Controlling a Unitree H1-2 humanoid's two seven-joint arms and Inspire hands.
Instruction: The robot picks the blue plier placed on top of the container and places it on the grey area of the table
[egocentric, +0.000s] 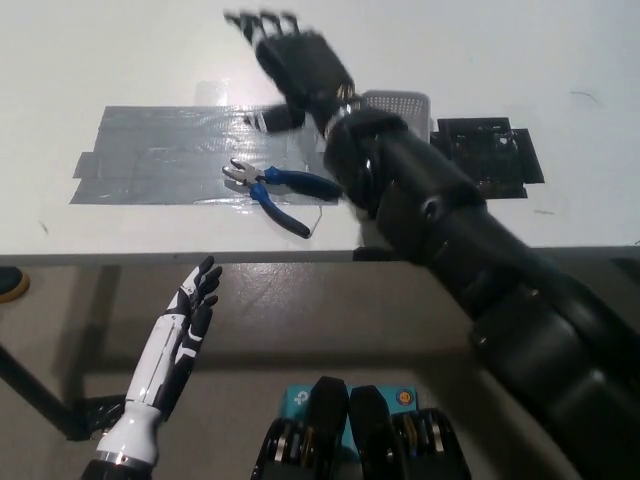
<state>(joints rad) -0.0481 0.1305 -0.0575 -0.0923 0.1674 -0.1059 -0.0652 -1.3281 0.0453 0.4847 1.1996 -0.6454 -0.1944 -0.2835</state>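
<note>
The blue-handled plier (278, 192) lies flat on the grey taped area (170, 155) of the white table, its metal jaws toward the left and its handles spread to the right. My black right hand (292, 60) is raised above the table behind the plier, open with fingers spread, holding nothing. The light grey container (397, 103) is mostly hidden behind my right forearm. My white left hand (190, 310) rests open below the table's front edge at the lower left.
A black square mat (490, 155) lies to the right of the container. The table's front edge (150, 258) runs across the picture just below the plier. Floor shows beneath it.
</note>
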